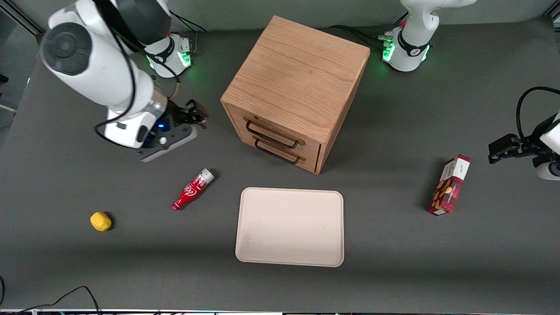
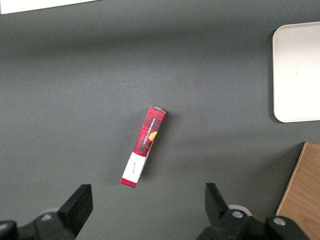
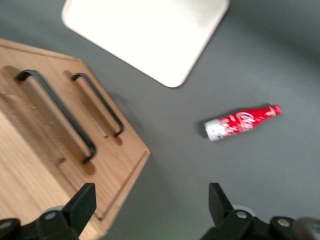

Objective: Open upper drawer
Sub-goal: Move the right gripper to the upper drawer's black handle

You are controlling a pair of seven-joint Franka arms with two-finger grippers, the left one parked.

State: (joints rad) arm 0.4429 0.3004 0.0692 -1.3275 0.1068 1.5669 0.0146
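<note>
Upper drawer (image 1: 274, 129) shut flush in the oak cabinet (image 1: 297, 74), mid-bench, its black handle (image 1: 271, 134) untouched; nothing done yet, reach, grasp and pull all left. Gripper (image 1: 195, 114) hovers open and empty beside the cabinet toward the working arm's end, clear of the handle, wrist angled toward the drawer fronts.

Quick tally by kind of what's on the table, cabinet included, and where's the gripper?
Cabinet: 1, upper drawer shut
Tray: 1
Red bottle: 1
Yellow object: 1
Red box: 1
Total: 5
Gripper, jaws open, hovers beside the cabinet.
</note>
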